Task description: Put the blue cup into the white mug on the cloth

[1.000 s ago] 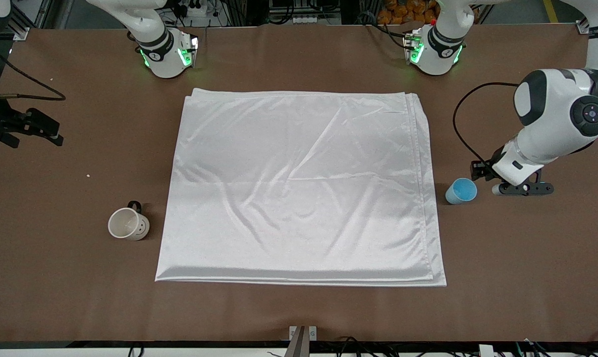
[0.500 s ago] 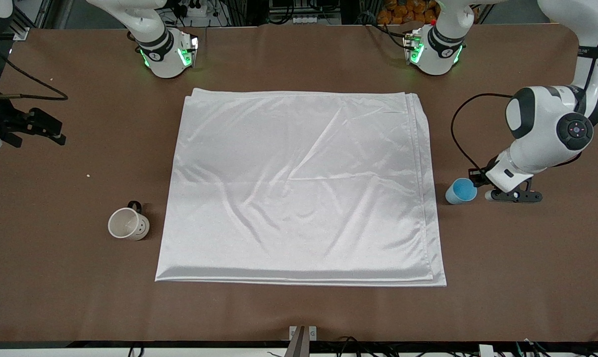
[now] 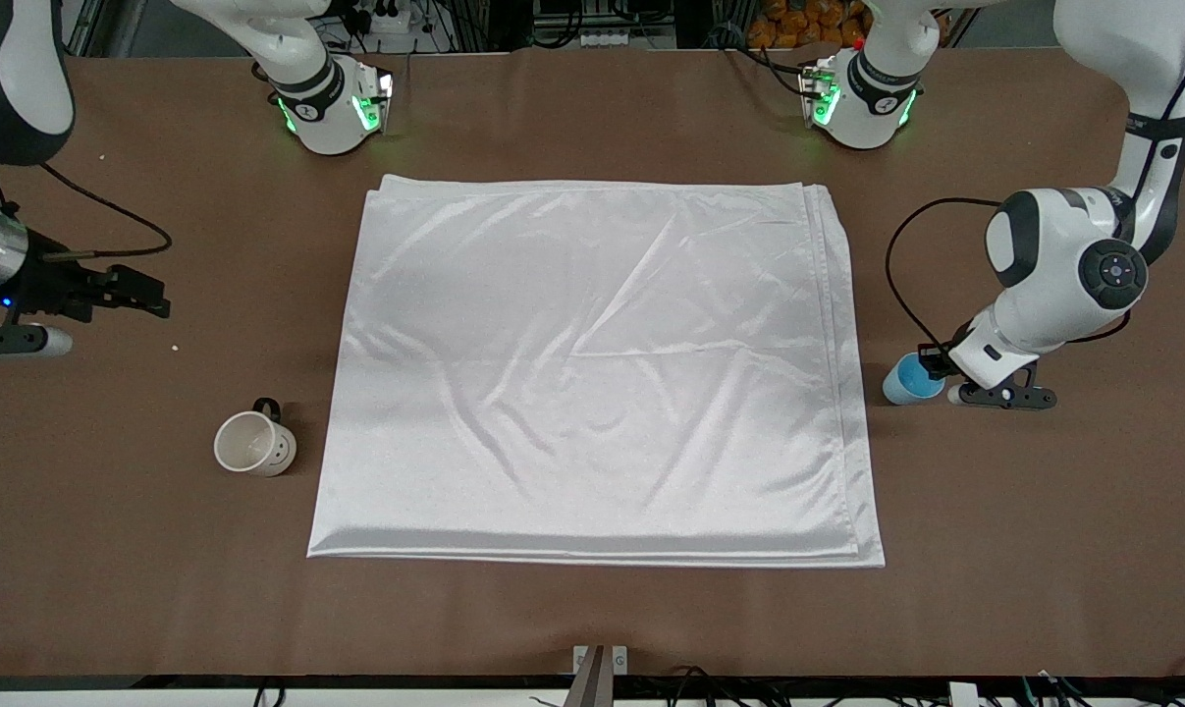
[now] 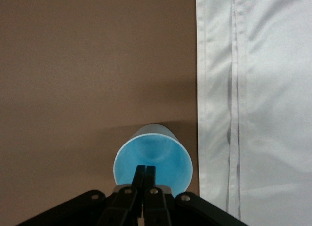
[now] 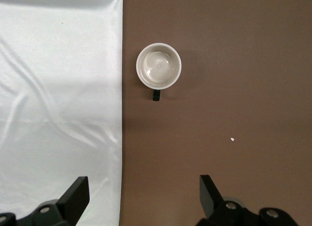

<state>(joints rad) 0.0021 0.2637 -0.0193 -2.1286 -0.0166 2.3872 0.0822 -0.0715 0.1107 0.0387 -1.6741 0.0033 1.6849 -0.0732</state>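
- Light-blue, the blue cup (image 3: pixel 912 379) is standing upright on the brown table (image 3: pixel 592 619), just beside the cloth's (image 3: pixel 592 373) edge at the left arm's end and not touching it.
- Left gripper (image 4: pixel 145 174) is sitting right at the cup's rim, its fingers pressed together over the rim and holding nothing.
- White mug (image 3: pixel 253 444) is standing on bare table near the cloth's other edge, at the right arm's end, its dark handle pointing toward the robots.
- Right gripper (image 5: pixel 141 199) is hanging over bare table, well apart from the mug, fingers spread wide and empty.
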